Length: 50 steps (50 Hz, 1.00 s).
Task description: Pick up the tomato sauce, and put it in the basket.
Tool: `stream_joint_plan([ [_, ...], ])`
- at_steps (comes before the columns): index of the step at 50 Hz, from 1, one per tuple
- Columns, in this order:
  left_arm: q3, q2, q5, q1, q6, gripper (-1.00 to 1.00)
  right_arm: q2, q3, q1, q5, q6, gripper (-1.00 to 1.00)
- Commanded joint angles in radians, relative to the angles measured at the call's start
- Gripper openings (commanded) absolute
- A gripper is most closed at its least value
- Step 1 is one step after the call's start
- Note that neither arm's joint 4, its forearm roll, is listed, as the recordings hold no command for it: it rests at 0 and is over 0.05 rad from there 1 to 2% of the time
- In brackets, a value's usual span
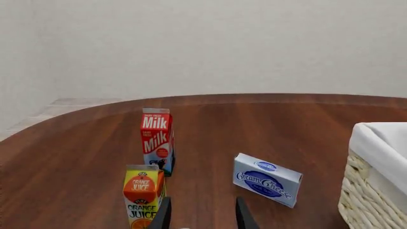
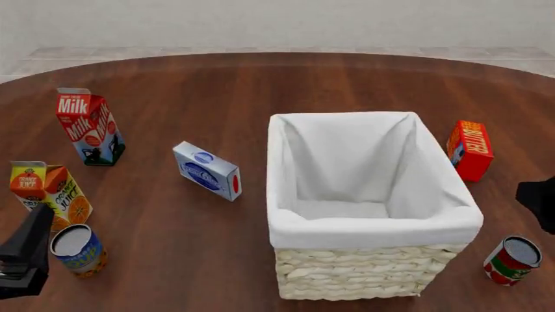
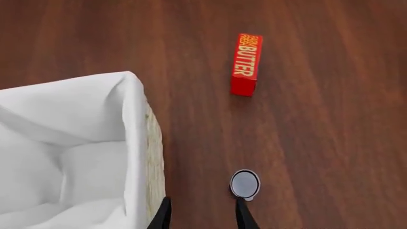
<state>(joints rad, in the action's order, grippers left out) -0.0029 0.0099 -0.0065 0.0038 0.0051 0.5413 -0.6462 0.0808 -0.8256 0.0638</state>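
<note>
- Dark wood worktop (image 2: 217, 91) runs back to a pale wall; the sauce (image 2: 511, 260) stands upright on it near the front right corner of the basket (image 2: 364, 273), apart from the wicker, with bare wood between.
- Seen from the right wrist, the can's grey top (image 3: 245, 183) lies just ahead of the right pincer (image 3: 202, 214), close to one fingertip and off the midline between them; the fingers are spread and hold nothing.
- The left pincer (image 1: 202, 217) is also spread and empty, pointing past the juice (image 1: 144, 195) and milk (image 1: 157, 140) on the far side of the worktop.
- Handling, as a judgement: a small tin is stiff, fairly weighty for its size, not fragile, and its smooth round label may slip or twist in a loose pinch.
- Best hold is probably across the middle of the side wall, fingers either side, centred so it neither rolls out nor tips.
- The butter (image 3: 246, 64) sits well clear.
</note>
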Motion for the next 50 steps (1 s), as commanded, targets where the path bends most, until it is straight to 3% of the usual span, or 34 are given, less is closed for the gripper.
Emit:
stream_joint_plan([
  [1, -0.001, -0.002, 0.003, 0.000, 0.000, 1.00, 0.044, 0.016, 0.036, 0.029, -0.021, 1.00],
  [50, 0.001, 0.004, -0.005, 0.000, 0.000, 1.00, 0.224, 0.172, 0.133, 0.221, -0.059, 1.00],
])
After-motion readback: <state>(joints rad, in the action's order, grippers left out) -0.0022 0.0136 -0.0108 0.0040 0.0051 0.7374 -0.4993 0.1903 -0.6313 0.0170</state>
